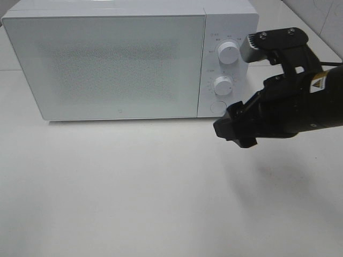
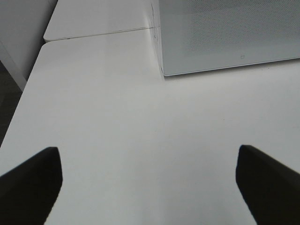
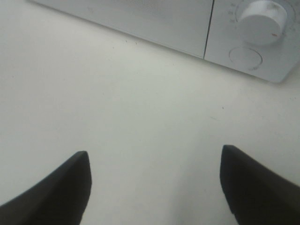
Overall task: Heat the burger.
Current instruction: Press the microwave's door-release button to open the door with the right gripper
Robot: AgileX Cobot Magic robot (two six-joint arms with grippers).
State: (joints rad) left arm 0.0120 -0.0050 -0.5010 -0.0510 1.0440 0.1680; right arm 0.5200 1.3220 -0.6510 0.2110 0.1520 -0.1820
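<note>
white counter (image 1: 134, 187) fills the scene, with a white microwave (image 1: 107, 8) standing at its back, its frosted door (image 1: 112, 64) shut; the right gripper (image 1: 233, 131) hovers above the counter just in front of the control panel, near the round button (image 1: 218, 106) under the two knobs (image 1: 223, 84), its fingers spread with nothing between them; the left gripper (image 2: 147, 150) hangs over the counter near a front corner of the microwave, fingers also spread wide, holding nothing; the burger shows in no view, so its place cannot be told
</note>
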